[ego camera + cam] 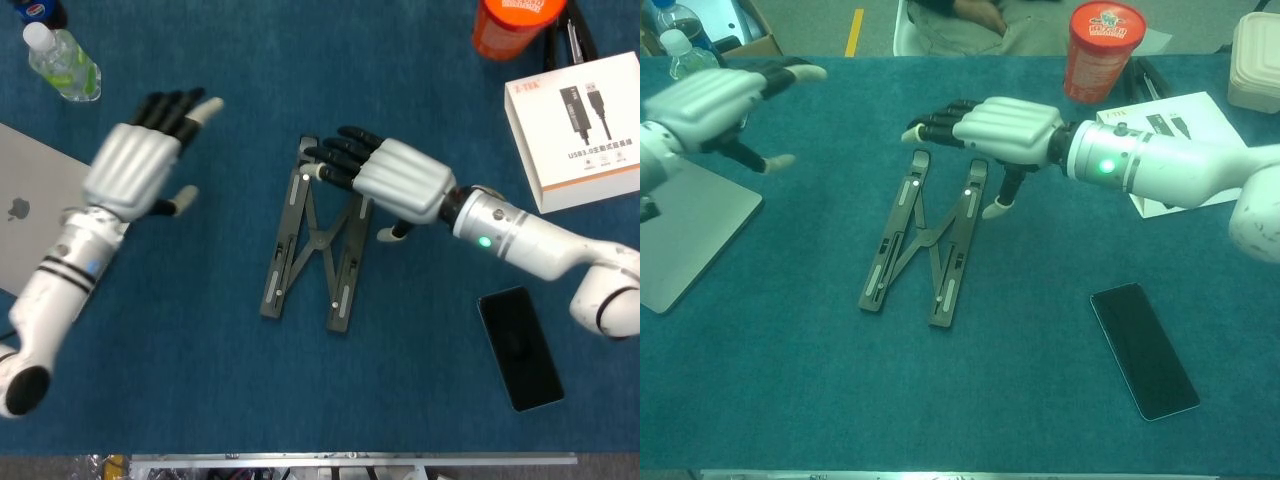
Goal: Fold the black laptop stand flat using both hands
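Observation:
The black laptop stand (310, 247) (922, 240) lies flat on the blue cloth, its two bars crossed in an X. My right hand (395, 178) (998, 128) hovers just above the stand's far end, fingers spread and holding nothing. My left hand (142, 160) (715, 97) is raised well to the left of the stand, above the laptop's edge, fingers apart and empty; it looks blurred from motion.
A silver laptop (30, 215) (685, 235) lies at the left. A water bottle (62, 62) sits at the far left, an orange cup (1101, 50) and a white cable box (578, 128) at the far right. A black phone (520, 346) (1143, 349) lies at the near right.

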You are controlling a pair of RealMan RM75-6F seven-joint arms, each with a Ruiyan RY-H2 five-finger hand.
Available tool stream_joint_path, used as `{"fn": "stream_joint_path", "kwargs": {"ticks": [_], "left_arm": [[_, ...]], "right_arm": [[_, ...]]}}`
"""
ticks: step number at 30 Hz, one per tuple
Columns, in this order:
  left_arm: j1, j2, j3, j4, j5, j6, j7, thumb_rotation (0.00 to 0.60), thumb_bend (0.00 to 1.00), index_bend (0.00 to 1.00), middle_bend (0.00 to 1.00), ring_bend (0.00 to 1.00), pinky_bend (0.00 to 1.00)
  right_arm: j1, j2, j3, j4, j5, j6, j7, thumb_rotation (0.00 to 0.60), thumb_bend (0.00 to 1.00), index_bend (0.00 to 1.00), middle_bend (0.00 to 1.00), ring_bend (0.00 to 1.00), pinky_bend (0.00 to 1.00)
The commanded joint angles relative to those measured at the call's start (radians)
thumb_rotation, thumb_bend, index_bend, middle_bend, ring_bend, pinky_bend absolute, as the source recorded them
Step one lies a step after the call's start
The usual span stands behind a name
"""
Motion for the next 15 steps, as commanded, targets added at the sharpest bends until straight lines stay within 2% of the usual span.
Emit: {"fn": "stream_joint_path", "kwargs": {"ticks": [1, 8, 15], "left_arm": [[0.034, 0.037, 0.006, -0.019, 0.019, 0.033, -0.028, 0.6, 0.3, 0.0, 0.0, 0.0, 0.04], [0.076, 0.089, 0.011, -0.04, 0.04, 0.064, -0.071, 0.6, 0.3, 0.0, 0.0, 0.0, 0.04], [0.099, 0.105, 0.02, -0.029, 0.049, 0.057, -0.114, 0.6, 0.29, 0.0, 0.0, 0.0, 0.04]], "right_arm": [[0.037, 0.018, -0.013, -0.023, 0.003, -0.055, -0.021, 0.6, 0.0, 0.0, 0.0, 0.0, 0.0], [0.067, -0.015, -0.027, -0.007, 0.001, -0.099, -0.095, 0.6, 0.0, 0.0, 0.0, 0.0, 0.0], [0.089, -0.053, -0.036, 0.003, 0.014, -0.145, -0.166, 0.6, 0.0, 0.0, 0.0, 0.0, 0.0]]}}
